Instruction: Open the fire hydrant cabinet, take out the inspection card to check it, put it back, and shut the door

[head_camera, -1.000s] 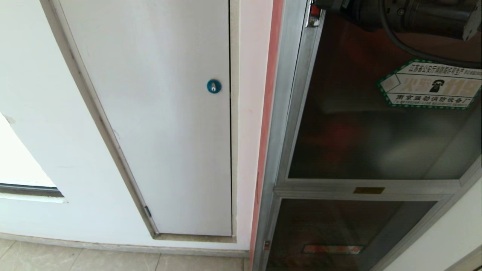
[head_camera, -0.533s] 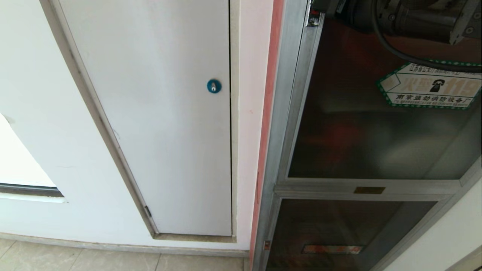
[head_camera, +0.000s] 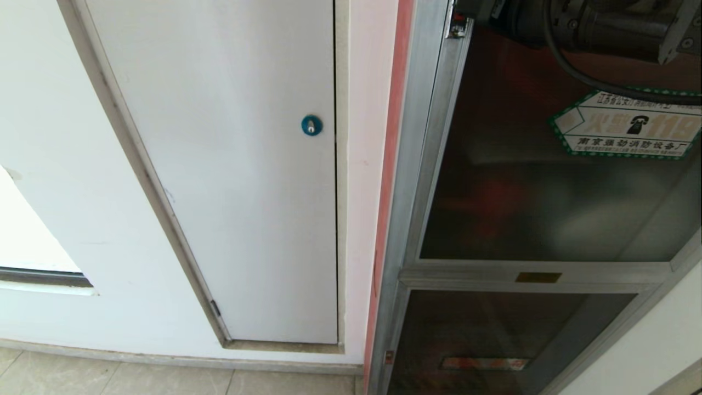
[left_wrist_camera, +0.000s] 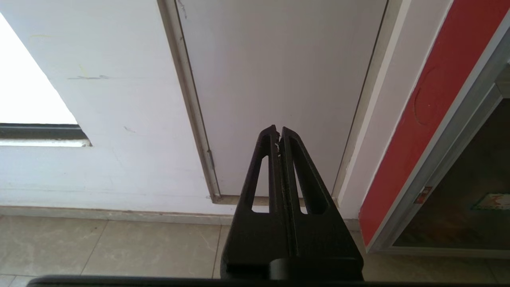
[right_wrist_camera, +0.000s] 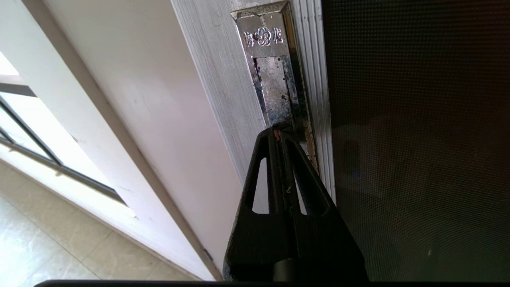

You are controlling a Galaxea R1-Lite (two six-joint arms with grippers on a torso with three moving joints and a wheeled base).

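Note:
The fire hydrant cabinet [head_camera: 408, 164] fills the right of the head view, silver frame with a red side strip. Its door [head_camera: 521, 192] is a dark tinted pane carrying the hexagonal "119" sticker [head_camera: 625, 129]; only dim red shapes show through the glass. The inspection card is hidden. My right arm [head_camera: 592, 22] reaches in at the top right. In the right wrist view my right gripper [right_wrist_camera: 277, 131] is shut and empty, its tips against the lower end of the worn metal latch plate [right_wrist_camera: 271, 71] on the door's [right_wrist_camera: 418, 139] frame edge. My left gripper [left_wrist_camera: 278, 129] hangs shut and empty, low, in front of the white panel.
A plain white panel [head_camera: 236, 164] with a blue round lock [head_camera: 311, 125] takes up the wall left of the cabinet. A small brass plate [head_camera: 537, 277] sits on the crossbar above a lower glass panel [head_camera: 482, 340]. Beige floor tiles [head_camera: 164, 378] run below, and a window [head_camera: 27, 241] is far left.
My right arm has edged slightly left at the top of the head view. The door, the cabinet and the left arm look the same.

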